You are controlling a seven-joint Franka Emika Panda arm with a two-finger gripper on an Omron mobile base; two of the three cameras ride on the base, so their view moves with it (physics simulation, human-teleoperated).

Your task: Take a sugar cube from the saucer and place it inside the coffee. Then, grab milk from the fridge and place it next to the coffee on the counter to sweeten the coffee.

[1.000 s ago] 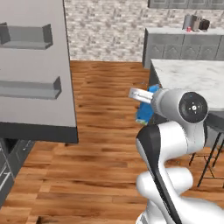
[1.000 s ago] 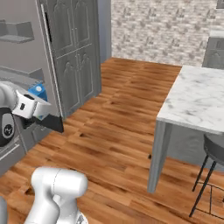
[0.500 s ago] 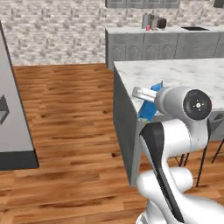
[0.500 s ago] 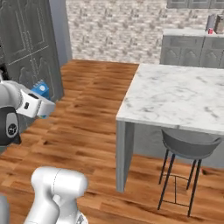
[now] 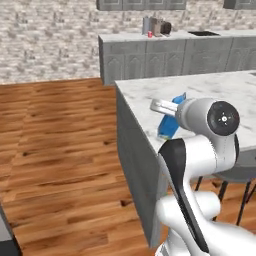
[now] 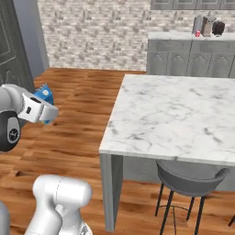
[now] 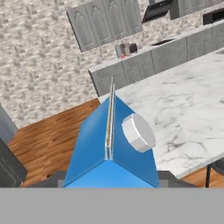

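Observation:
My gripper [image 5: 166,114] is shut on the milk [image 5: 171,123], a small blue carton with a white round cap, and carries it in the air beside the island's near edge. From the right base, the milk [image 6: 44,97] sticks up out of the gripper [image 6: 45,111] over the wood floor. The milk [image 7: 110,148] is close up in the hand view and hides the fingertips. A small red mug, the coffee [image 5: 149,34], stands far off on the back counter [image 5: 131,38]; the coffee [image 6: 198,33] is tiny there. Saucer and sugar cube are too small to make out.
A marble-topped island [image 6: 183,114] stands ahead and to the right, with a dark stool [image 6: 189,182] under its near side. Several grey and dark appliances [image 5: 156,26] sit by the mug. Tall grey panelled cabinets [image 6: 10,46] rise at the left. Wood floor [image 5: 60,145] lies open left of the island.
The whole picture has swung: the base has turned, the fridge has left the left view, and the island and back counter now fill more of it. The carton stays held in my gripper.

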